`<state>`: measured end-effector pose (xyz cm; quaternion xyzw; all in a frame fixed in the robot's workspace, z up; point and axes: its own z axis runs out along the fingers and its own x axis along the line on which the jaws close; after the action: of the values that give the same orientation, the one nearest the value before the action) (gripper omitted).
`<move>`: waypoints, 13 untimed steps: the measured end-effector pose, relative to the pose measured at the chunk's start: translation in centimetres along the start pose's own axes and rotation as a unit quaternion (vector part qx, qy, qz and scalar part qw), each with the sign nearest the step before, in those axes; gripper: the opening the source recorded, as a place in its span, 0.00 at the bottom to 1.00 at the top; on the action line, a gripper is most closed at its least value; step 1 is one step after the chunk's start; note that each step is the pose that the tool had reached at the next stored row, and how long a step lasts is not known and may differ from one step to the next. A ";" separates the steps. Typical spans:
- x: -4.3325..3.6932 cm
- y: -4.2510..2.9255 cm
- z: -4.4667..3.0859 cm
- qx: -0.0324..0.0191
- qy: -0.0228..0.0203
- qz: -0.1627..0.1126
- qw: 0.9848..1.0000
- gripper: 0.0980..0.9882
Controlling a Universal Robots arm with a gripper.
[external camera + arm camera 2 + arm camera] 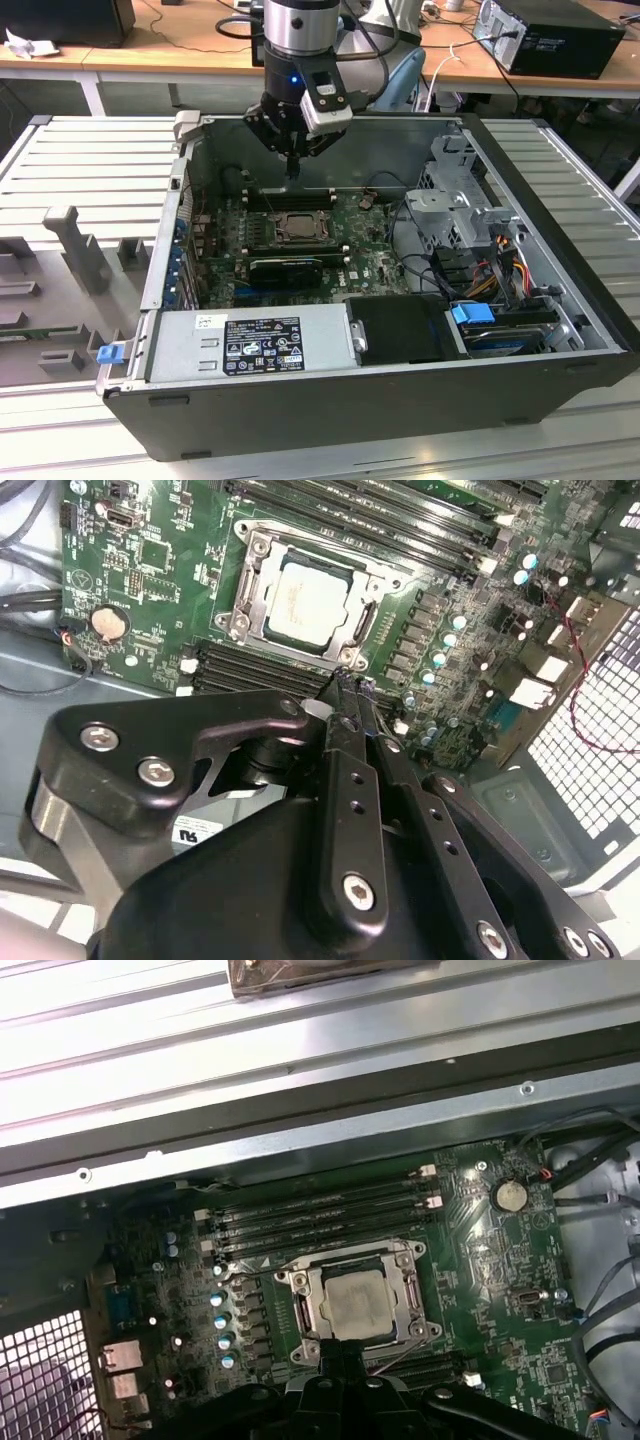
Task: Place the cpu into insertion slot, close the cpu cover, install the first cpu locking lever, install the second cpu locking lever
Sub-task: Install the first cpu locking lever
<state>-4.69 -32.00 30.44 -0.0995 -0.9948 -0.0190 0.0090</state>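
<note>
The cpu (357,1303) (312,602) lies flat in the insertion slot (297,228) on the green board, its pale metal top showing in both wrist views. The cpu cover (408,1298) (250,592) lies down around it as a dull silver frame. A thin wire lever (300,1266) runs along one side of the socket; I cannot tell whether it is latched. My gripper (293,172) (350,685) (340,1348) hangs well above the board over the socket area, fingers together and holding nothing.
The board sits deep in an open black computer case (560,380). Black memory slots (320,1210) flank the socket, a graphics card (285,268) lies in front of it, a power supply (255,345) at the near wall, and a drive cage with cables (470,215) at the exterior view's right.
</note>
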 end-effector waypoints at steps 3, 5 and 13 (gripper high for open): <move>0.00 -0.01 0.12 0.000 0.000 -0.003 1.000 0.01; 0.00 -0.01 0.23 0.000 0.000 -0.004 1.000 0.01; -0.01 -0.03 0.78 0.001 0.001 -0.043 0.999 0.01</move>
<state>-4.70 -32.00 29.66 -0.0569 -0.9982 -0.0186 0.0098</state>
